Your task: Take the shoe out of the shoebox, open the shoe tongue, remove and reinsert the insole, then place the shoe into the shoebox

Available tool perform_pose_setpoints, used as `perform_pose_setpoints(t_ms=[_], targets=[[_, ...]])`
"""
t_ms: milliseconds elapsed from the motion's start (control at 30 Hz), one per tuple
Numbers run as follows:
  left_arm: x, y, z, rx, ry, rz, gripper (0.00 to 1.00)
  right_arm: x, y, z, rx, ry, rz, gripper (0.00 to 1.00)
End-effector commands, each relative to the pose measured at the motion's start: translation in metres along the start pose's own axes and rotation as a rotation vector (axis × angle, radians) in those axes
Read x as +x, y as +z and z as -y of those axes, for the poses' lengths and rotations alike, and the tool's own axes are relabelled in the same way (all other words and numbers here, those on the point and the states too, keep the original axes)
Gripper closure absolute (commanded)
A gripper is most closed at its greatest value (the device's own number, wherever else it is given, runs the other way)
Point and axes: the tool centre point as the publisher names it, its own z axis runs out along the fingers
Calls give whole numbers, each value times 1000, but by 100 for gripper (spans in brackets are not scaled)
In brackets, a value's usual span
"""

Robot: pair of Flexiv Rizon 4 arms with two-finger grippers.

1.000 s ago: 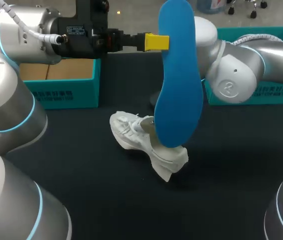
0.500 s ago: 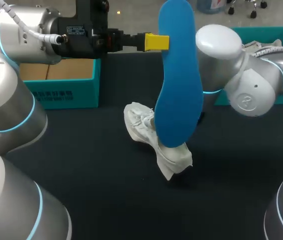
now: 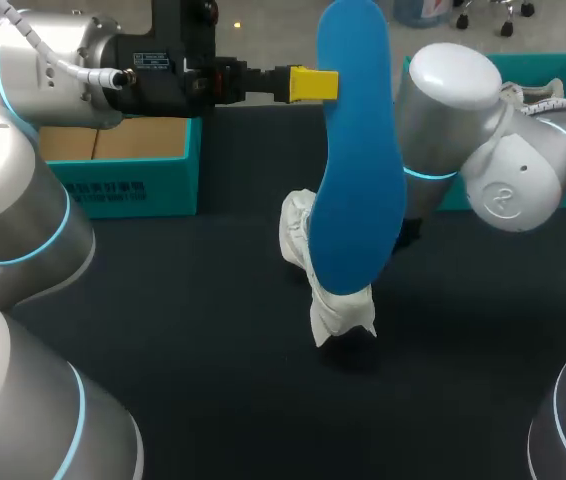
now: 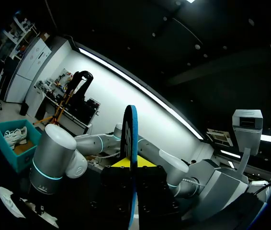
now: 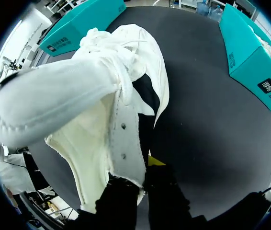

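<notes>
My left gripper (image 3: 313, 84) is shut on a blue insole (image 3: 358, 150) and holds it upright, high over the table's middle. In the left wrist view the insole (image 4: 131, 143) shows edge-on between the fingers of that gripper (image 4: 131, 165). Below and behind the insole a white shoe (image 3: 331, 300) stands steeply tilted, its lower end near the black tabletop. The insole hides my right gripper in the head view. In the right wrist view my right gripper (image 5: 142, 172) is shut on the edge of the shoe's (image 5: 87, 100) opening.
A teal shoebox (image 3: 123, 165) stands at the back left, its cardboard floor showing. A second teal box (image 3: 523, 190) at the back right holds another white shoe (image 3: 538, 92), behind my right arm (image 3: 493, 150). Black tabletop (image 3: 213, 380) lies in front.
My right arm has swung away from the middle, carrying the shoe rightward and turning it from lying sideways to steeply tilted. The left arm and insole stayed still.
</notes>
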Motion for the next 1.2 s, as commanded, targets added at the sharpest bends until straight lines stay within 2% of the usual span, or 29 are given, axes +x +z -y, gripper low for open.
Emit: perform_pose_setpoints(t_ms=[33,533,700,733,767,933,1200], targets=[[0,1,1,-1,0,-1,100,3,11,1,6,11,-11,100],[0,1,1,-1,0,-1,100,8,37,1,-4,110,-67,100],[0,1,1,-1,0,-1,100,9,40,2,-10,153,-44,100],[0,1,1,-1,0,-1,100,9,39,3,-10,154,-45,62],[0,1,1,-1,0,-1,100,8,36,3,-4,157,-43,0],[0,1,1,-1,0,-1,100,6,19,4,-16,163,-75,0],[0,1,1,-1,0,-1,100,2,-18,-2,-73,133,-385,0]])
